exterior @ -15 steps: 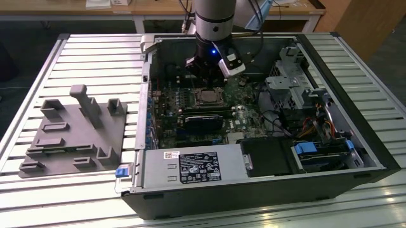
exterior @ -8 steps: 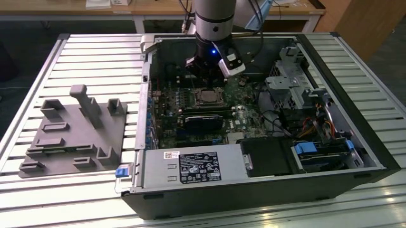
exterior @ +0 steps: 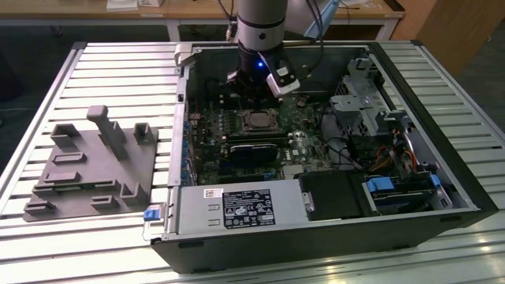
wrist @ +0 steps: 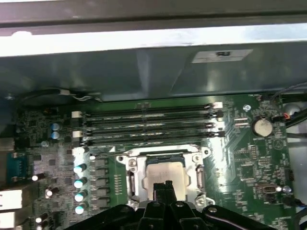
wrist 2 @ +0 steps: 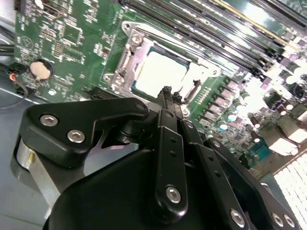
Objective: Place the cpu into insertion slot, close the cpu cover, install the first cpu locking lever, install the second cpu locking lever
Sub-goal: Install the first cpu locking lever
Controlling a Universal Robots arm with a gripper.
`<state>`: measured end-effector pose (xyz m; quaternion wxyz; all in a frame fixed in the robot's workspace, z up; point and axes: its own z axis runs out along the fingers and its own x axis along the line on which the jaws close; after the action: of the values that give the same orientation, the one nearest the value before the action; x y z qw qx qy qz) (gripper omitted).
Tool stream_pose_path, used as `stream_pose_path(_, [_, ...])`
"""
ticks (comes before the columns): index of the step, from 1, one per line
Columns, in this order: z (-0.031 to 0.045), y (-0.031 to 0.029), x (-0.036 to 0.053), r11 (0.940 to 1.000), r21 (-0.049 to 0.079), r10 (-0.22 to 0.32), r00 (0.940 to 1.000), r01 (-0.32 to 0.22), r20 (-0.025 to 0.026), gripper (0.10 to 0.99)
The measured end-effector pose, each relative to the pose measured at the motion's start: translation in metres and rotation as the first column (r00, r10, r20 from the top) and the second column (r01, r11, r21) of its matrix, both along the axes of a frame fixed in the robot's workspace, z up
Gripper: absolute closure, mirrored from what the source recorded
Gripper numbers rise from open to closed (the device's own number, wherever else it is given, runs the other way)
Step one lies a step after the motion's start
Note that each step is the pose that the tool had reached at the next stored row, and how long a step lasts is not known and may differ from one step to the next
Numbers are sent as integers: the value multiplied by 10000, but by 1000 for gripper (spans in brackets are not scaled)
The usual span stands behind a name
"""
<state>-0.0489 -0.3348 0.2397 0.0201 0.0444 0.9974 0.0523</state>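
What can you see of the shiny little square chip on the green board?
The cpu is a small flat square with a pale silvery metal top. It lies flat on the green board, framed by the silvery cpu cover. The shut gripper points at one edge; whether they touch, I cannot tell.

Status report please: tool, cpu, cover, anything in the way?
Tool shut, empty, tip at cover edge, contact unclear. Cpu seated, cover down around it. No obstacle seen at the tip.
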Motion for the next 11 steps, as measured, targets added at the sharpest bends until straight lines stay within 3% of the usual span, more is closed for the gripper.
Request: stream_pose_path(11, [0,0,-356,10000,0,-1,10000,1,43,980])
